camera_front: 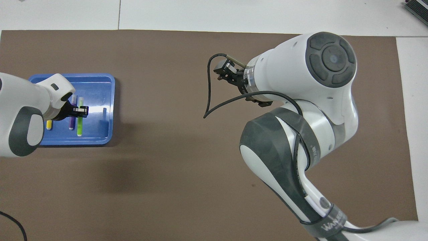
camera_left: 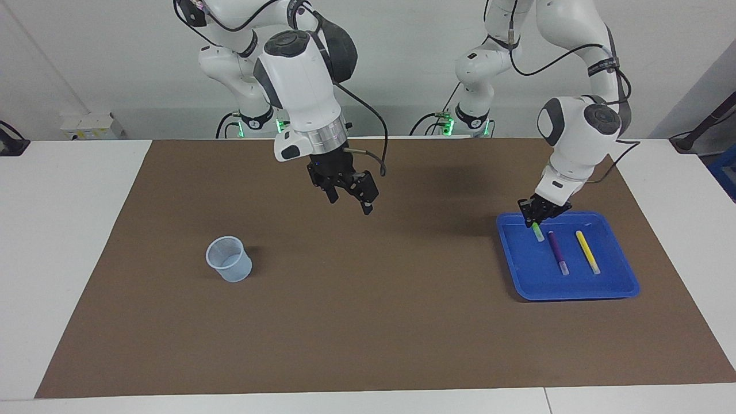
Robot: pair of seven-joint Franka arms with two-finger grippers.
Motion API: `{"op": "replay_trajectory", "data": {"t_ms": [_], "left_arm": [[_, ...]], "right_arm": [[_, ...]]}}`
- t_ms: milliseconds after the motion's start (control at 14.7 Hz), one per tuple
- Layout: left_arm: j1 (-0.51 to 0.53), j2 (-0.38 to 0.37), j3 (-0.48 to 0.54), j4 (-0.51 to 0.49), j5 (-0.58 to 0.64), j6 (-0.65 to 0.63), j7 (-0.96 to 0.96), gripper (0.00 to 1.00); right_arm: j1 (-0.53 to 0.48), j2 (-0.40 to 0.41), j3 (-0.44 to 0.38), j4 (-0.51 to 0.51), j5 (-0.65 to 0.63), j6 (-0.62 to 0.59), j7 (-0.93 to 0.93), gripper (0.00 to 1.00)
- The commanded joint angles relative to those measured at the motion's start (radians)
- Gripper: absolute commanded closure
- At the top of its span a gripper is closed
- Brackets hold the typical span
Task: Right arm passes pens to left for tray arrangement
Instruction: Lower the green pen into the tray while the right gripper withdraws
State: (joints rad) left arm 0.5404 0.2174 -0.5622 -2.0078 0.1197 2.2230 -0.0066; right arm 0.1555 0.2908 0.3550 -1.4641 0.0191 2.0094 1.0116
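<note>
Your left gripper (camera_left: 537,220) is above the blue tray (camera_left: 618,284) at the left arm's end of the desk, its fingers pinching the green pen (camera_left: 537,231) near its middle, with the purple pen (camera_left: 557,251) just beside it and the yellow pen (camera_left: 587,251) lying next along. If you release while the green pen is tilted or not seated, it may roll into the purple one and spoil the row, and a crooked lift-out could drag it along. Your right gripper (camera_left: 351,195) waits with fingers spread over the middle of the desk, well apart from the clear cup (camera_left: 229,259), so it poses little risk.
</note>
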Motion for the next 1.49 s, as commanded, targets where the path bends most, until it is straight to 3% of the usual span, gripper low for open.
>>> {"op": "replay_trajectory", "data": {"t_ms": [0, 340, 475, 815, 1426], "left_arm": [[0.001, 0.141, -0.004, 0.128, 0.035, -0.036, 0.010, 1.00], [-0.017, 0.166, -0.005, 0.112, 0.035, -0.031, -0.116, 1.00], [-0.023, 0.163, -0.005, 0.104, 0.035, -0.032, -0.119, 1.00], [-0.019, 0.175, -0.004, 0.089, 0.035, 0.042, -0.124, 1.00], [-0.007, 0.201, -0.004, 0.064, 0.055, 0.121, -0.125, 1.00]], "right_arm": [[-0.031, -0.030, -0.004, -0.004, 0.002, -0.066, -0.184, 0.00], [-0.142, -0.058, -0.007, -0.001, -0.036, -0.139, -0.537, 0.00], [-0.119, -0.085, -0.094, -0.015, -0.031, -0.152, -0.648, 0.00], [-0.116, -0.113, -0.220, -0.025, -0.033, -0.215, -0.853, 0.00], [-0.126, -0.202, -0.311, -0.084, -0.038, -0.305, -1.005, 0.00]]}}
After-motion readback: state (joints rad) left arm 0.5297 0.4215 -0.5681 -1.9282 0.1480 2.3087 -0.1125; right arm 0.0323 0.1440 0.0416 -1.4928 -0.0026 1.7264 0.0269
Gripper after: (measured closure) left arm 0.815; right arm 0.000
